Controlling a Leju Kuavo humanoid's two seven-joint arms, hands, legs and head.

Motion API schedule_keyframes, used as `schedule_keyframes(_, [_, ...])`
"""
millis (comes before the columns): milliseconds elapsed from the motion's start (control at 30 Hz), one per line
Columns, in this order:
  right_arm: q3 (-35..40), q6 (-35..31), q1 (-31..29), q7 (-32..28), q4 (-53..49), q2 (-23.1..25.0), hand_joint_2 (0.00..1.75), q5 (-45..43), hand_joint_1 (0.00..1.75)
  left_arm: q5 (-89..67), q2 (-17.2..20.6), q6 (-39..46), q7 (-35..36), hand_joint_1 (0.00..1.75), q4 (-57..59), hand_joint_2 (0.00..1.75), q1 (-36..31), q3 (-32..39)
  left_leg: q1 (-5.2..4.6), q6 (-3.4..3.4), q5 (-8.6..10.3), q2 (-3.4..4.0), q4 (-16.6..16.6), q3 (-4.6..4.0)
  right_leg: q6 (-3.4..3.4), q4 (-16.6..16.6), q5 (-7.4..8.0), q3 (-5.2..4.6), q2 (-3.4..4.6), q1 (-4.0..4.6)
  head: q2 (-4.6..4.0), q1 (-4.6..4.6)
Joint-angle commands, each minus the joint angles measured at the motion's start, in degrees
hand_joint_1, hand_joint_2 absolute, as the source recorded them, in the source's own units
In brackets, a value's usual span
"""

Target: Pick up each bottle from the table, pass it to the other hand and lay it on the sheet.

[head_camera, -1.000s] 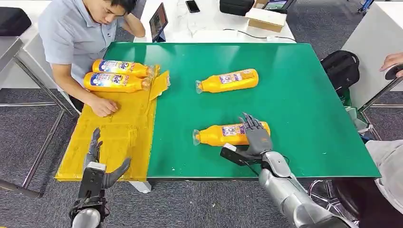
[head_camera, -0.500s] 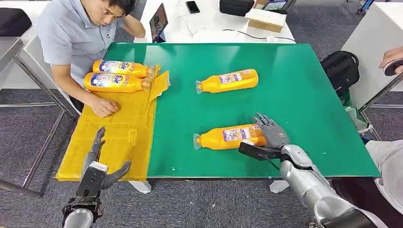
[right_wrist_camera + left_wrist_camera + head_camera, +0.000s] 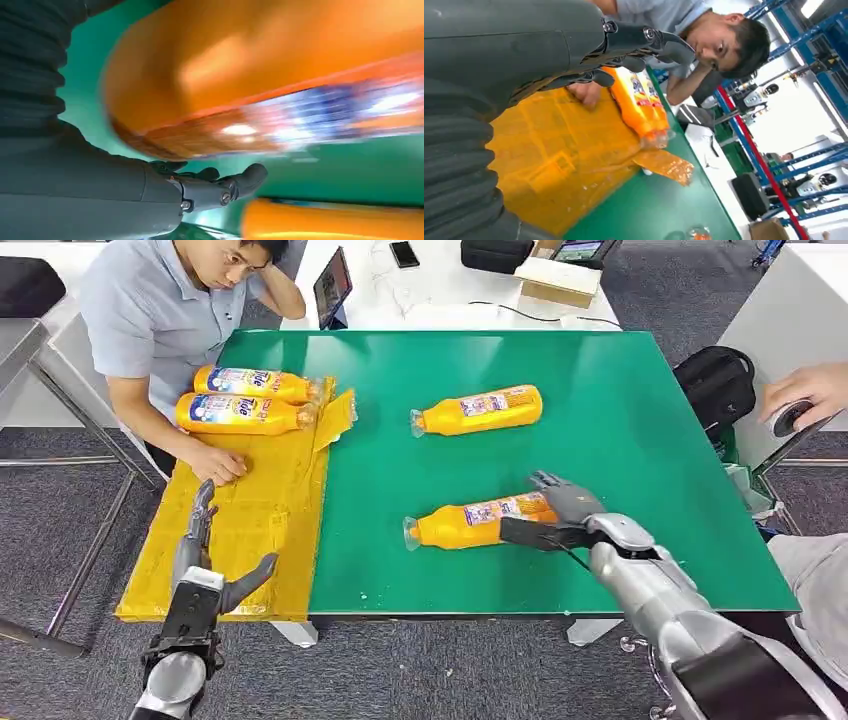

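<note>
1. Head view: the right hand (image 3: 565,515) now sits at the base end of the near orange plastic bottle (image 3: 478,522) lying on the green table (image 3: 650,460), thumb on the near side and fingers over the far side. A second ago it was already over that end of the bottle; it has shifted only a little, which looks like a grasp being set up. Whether the fingers actually clamp, I cannot tell. The far orange bottle (image 3: 480,410) lies untouched. Two more bottles (image 3: 245,400) already lie on the yellow crinkled sheet (image 3: 250,510), beside a seated person's hand (image 3: 220,462).
2. Left wrist view: the left hand (image 3: 624,47) hangs spread and empty over the sheet, ready to receive.
3. Right wrist view: the near bottle looms blurred and close, fingers below it, a sliver of green showing between, so no firm grip yet, I'd judge.
</note>
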Motion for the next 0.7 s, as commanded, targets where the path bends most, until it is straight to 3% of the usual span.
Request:
schedule_keyframes(33, [3.56, 0.4, -5.19, -0.26, 7.42, 6.62, 1.75, -0.42, 0.0, -0.02, 0.18, -0.03, -0.28, 0.0, 6.41, 1.75, -4.1, -2.82, 0.03, -0.07, -0.01, 0.07, -0.01, 0.04, -0.1, 0.0, -0.01, 0.01, 0.01, 0.04, 0.0, 0.0])
schedule_keyframes(167, [3.74, 0.87, -5.72, -1.42, 7.65, 8.42, 1.75, -0.76, 0.0, -0.31, 0.52, 0.08, -0.41, 0.0, 6.5, 1.75, -3.84, -3.44, 0.03, -0.06, -0.02, 0.14, 0.0, -0.07, -0.1, 0.01, 0.01, -0.1, 0.08, 0.03, 0.0, 0.0])
schedule_keyframes(700, [3.79, 0.64, -5.56, -1.43, 7.75, 8.37, 1.75, -0.72, 0.0, -0.29, 0.58, 0.08, -0.39, 0.0, 6.47, 1.75, -3.75, -3.48, 0.05, -0.09, -0.01, 0.0, 0.02, -0.1, -0.14, -0.01, -0.01, -0.05, -0.08, 0.07, 0.0, 0.04])
